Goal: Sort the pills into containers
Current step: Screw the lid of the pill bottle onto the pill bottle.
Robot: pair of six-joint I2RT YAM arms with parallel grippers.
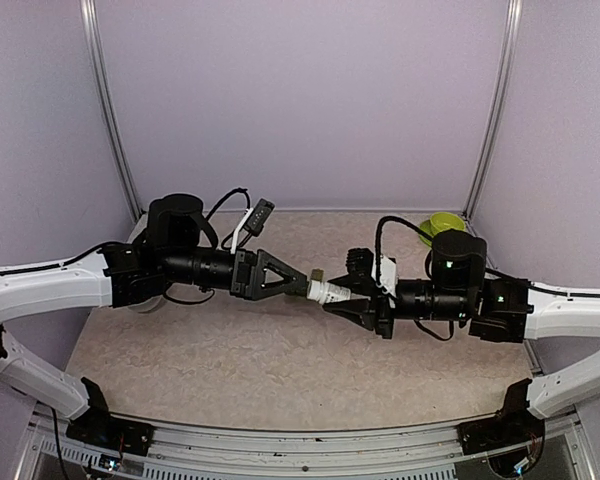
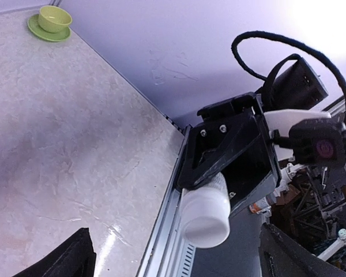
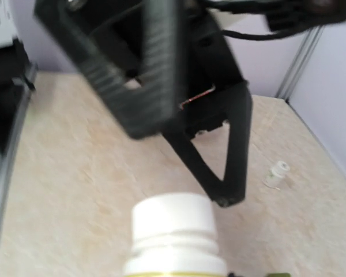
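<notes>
No lettering can be read anywhere, not even on the white bottle (image 3: 173,231).

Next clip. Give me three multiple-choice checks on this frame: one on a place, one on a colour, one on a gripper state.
1. Where does the lime-green bowl stand?
A. at the far right corner of the table
B. between the arm bases
C. at the near left edge

2. What colour is the cap of the pill bottle?
A. red
B. white
C. blue

3. Which gripper holds the bottle?
A. left
B. neither
C. right

Answers:
1 A: the top view shows the bowl by the right back post.
2 B: the right wrist view shows a white cap.
3 C: the right gripper is clamped on the bottle, while the left gripper has its fingers spread wide.
</notes>
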